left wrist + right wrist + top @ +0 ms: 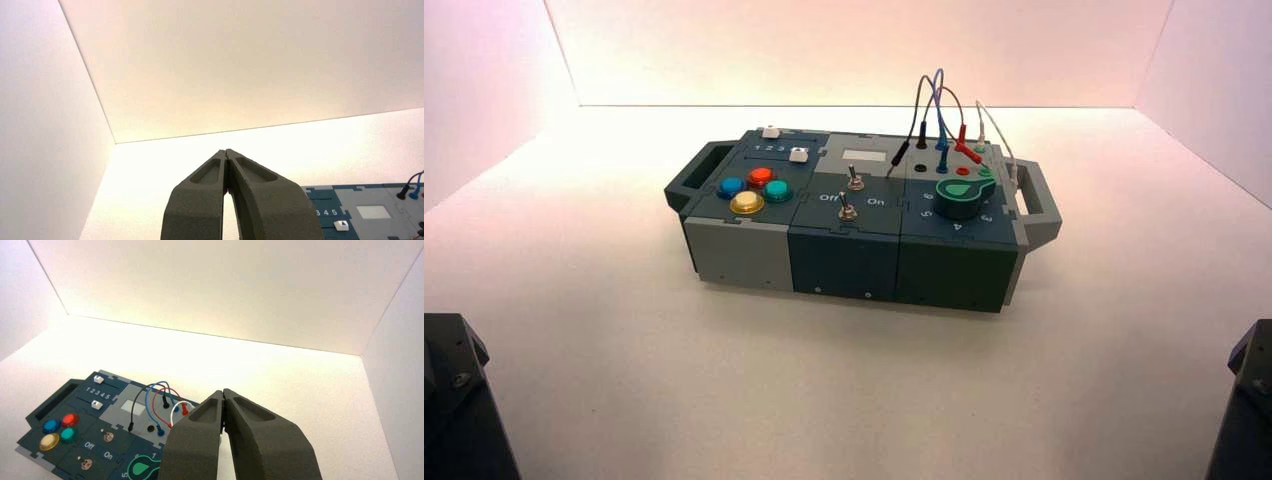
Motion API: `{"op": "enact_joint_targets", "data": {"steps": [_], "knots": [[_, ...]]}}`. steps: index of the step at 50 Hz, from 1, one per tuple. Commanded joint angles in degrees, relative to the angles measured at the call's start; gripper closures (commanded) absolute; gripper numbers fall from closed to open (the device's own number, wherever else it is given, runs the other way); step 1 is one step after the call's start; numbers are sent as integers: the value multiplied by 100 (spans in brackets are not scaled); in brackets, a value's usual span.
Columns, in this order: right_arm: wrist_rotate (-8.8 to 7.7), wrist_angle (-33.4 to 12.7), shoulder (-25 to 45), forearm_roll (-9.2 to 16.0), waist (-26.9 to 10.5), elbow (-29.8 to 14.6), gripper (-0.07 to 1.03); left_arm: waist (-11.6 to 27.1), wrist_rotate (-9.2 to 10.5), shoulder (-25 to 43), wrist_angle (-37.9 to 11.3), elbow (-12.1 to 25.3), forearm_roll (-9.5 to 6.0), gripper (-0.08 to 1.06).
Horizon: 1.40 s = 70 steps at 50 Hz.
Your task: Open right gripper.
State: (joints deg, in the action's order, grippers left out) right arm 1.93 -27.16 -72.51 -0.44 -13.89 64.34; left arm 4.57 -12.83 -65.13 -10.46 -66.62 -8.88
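We log the right pincer (223, 393): dark grey, tapered fingers pressed together at the tips, raised in front of the box (100, 435), clear of its green knob (142, 467). Left pincer (226, 152) likewise pressed together.

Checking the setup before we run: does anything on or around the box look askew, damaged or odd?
Nothing looks damaged. The box sits slightly turned on the table, wires plugged in at its right end. Both pincers are parked clear of it, the left pincer and the right pincer both shut.
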Motion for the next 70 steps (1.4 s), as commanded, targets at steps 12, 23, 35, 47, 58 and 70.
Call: {"op": "enact_joint_targets", "data": {"steps": [12,23,35,47,58,70], "knots": [[0,26,88,44,9,-114,99,-18,-18,26,35,79,9,101],[0,105,26,105,-9,-141,92,-18,-18,35,44,79,9,101],[18,255,70,132,-9,-79,14,-18,-18,97,62,88,9,101],[18,422,281,132,-9,-26,-3,-18,-18,114,62,97,9,101],[26,439,510,325,-9,-26,-3,-26,-18,123,62,97,9,101],[26,439,589,360,-9,-26,-3,-26,-18,220,149,114,0,101]]}}
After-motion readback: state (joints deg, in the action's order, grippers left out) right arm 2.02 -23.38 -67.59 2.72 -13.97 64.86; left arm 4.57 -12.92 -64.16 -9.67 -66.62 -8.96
